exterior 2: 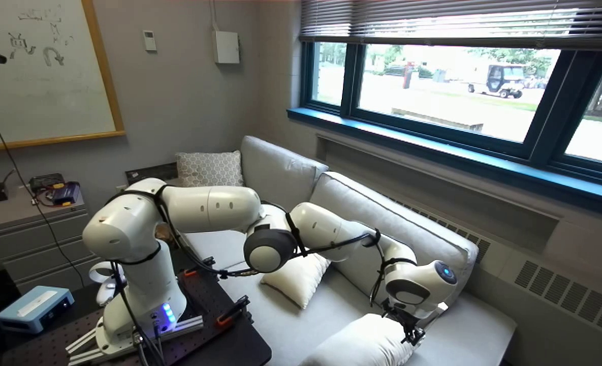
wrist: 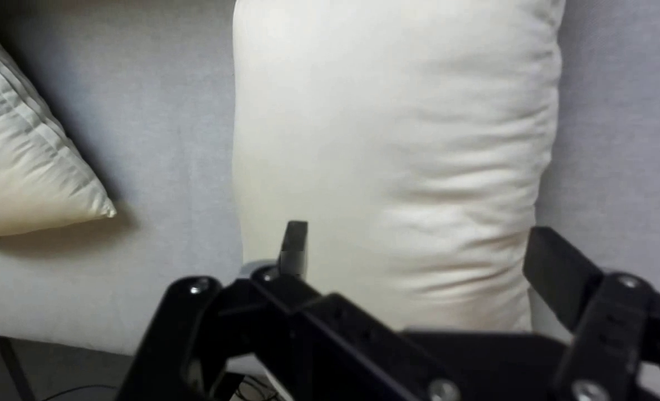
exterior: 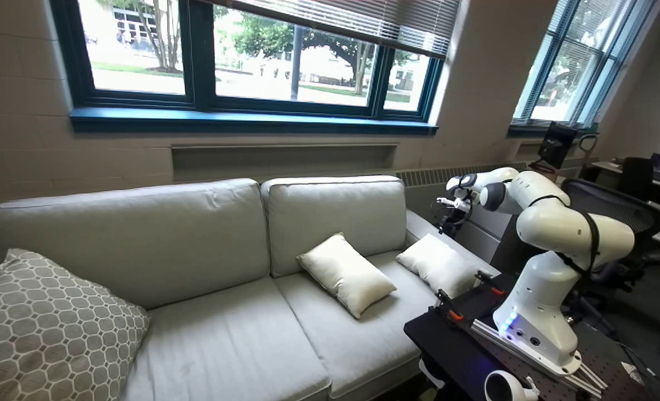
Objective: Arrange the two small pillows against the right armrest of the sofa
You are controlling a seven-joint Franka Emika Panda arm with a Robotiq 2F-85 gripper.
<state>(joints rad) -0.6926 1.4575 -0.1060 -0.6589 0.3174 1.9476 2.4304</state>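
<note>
Am seeing first, in both exterior views, the sofa: long & boxy, light grey woven fabric, matte, w/ light creases. Am noting its two back cushions, thick & rectangular w/ seamed edges. Am observing then the robot arm, hard smooth white shell, segments rounded like tubes. Am finding the right armrest low & padded, in same fabric as the sofa. Am seeing at the opp. end the patterned cushion, plump, grey-beige w/ pale honeycomb-like lines.

Am noting the armrest-side pillow and the other pillow, both plain cream-white cloth, soft & puffy: the former lying beside the right armrest (not discerning if touching), the latter turned askew nearer to the mid. of the sofa, w/ one corner toward the back cushions.

Am seeing last the claw, black, angular, w/ jaws spread wide apart over the armrest-side pillow, i.e. one of the fingertips by its wrinkled edge, the opp. one above its smooth face; not discerning if touching. Am locating the other pillow well apart from the claw, at lt. edge of wrist view.
</note>
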